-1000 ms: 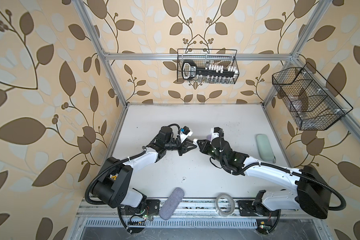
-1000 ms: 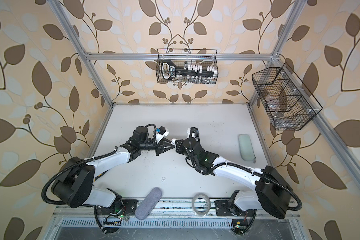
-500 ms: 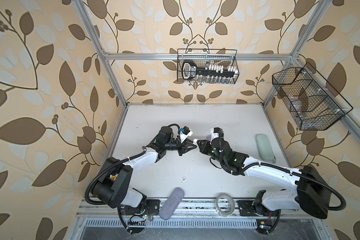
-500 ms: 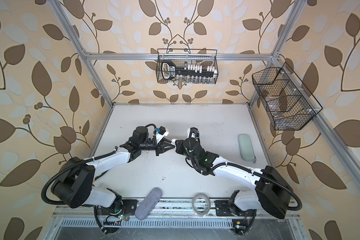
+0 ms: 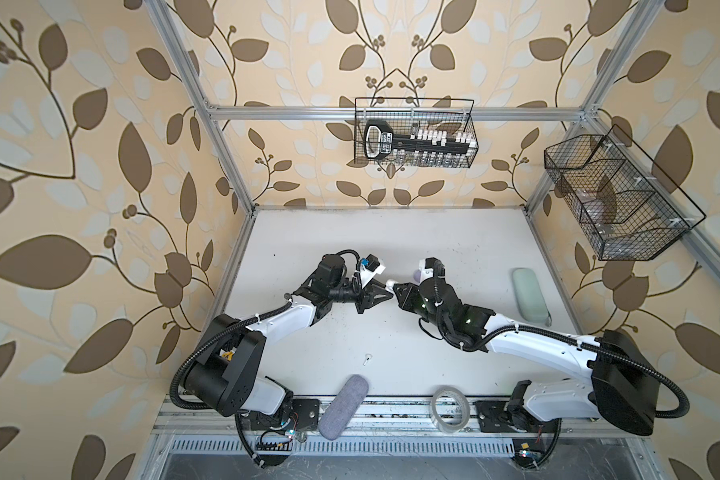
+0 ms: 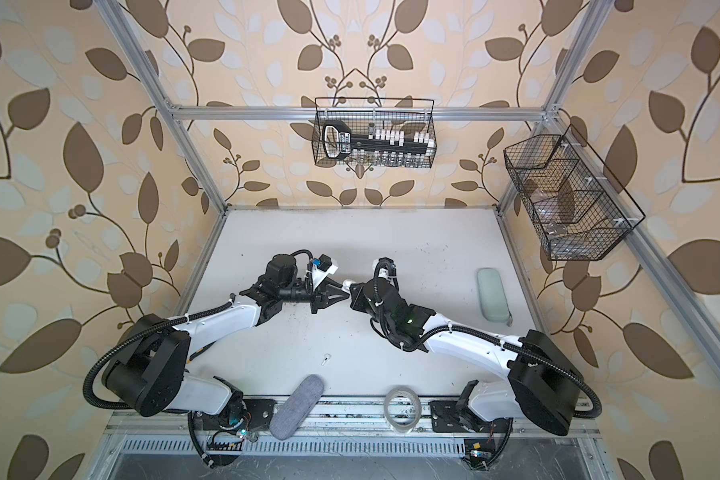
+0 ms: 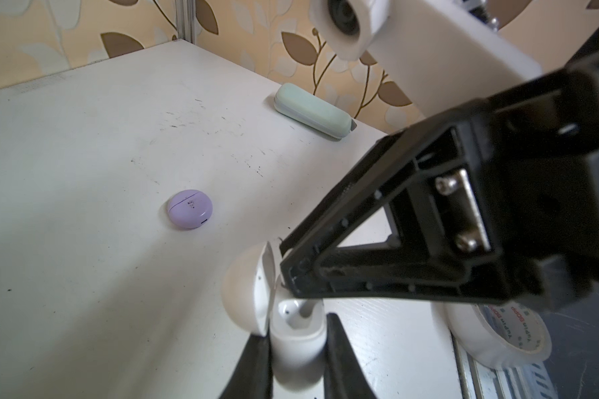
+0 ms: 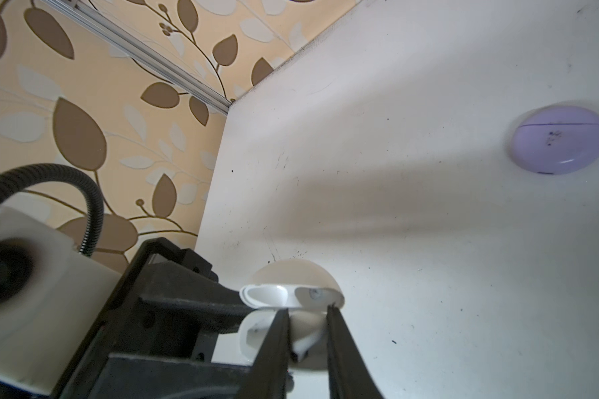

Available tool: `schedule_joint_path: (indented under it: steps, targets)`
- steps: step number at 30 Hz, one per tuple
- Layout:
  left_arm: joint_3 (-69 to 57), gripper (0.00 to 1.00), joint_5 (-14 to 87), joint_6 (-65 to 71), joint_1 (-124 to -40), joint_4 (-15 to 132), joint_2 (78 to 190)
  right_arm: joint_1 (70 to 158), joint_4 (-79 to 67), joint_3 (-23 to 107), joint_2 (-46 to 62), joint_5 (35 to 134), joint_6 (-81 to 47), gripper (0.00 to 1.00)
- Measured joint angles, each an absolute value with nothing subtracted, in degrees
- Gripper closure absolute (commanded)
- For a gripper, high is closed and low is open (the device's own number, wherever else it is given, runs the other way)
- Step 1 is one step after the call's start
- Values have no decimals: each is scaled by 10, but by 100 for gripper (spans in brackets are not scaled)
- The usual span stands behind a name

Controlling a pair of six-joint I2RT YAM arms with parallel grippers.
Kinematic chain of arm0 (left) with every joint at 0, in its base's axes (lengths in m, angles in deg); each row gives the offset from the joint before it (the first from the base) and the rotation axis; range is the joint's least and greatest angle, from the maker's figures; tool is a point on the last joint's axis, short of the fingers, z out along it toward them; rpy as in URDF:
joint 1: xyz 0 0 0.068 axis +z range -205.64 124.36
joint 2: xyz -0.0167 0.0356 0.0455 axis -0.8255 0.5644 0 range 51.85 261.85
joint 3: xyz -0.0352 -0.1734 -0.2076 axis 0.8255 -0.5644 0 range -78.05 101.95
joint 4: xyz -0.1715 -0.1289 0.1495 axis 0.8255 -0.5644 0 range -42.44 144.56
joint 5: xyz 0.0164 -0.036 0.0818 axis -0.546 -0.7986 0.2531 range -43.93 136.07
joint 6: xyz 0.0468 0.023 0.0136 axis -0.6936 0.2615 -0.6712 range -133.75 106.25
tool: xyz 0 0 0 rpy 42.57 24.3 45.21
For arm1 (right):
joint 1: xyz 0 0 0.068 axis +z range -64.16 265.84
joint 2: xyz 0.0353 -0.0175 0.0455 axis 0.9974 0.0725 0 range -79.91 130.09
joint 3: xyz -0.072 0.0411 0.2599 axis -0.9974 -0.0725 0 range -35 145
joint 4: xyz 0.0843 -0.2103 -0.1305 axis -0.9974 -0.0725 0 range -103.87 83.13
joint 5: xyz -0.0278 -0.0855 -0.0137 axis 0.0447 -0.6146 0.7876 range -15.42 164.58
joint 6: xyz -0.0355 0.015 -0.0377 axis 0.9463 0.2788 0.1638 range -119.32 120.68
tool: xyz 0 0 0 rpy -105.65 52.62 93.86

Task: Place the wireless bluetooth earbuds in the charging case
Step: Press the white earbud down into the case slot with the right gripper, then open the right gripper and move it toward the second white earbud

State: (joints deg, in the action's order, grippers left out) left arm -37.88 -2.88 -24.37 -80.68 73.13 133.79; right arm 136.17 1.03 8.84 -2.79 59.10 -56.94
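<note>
Tabletop (image 5: 454,249) w/ tiny white stemmed earbud (image 5: 367,359).

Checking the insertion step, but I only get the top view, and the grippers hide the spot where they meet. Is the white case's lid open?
Observer: Yes. The left wrist view shows the white charging case with its lid swung up.
Operator: What's holding it?
Observer: The left gripper is shut on its base, one finger on each side.
Operator: And the other arm, loaded?
Observer: The right wrist view shows a white earbud between the fingers of the right gripper, at the case's mouth. I cannot tell whether it is clamped.
</note>
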Motion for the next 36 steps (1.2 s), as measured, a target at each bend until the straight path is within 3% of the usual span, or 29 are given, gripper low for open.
schedule_joint_path:
  steps: [15,26,36]
  targets:
    - [-380,90,-29,-244,-807,728,1338,1363,1,89,-28,585,-568,73]
    - [-380,91,-31,-246,-807,737,1338,1354,-26,89,-51,585,-556,59]
    - [-380,90,-34,-258,-807,737,1338,1348,-51,89,-86,585,-552,58]
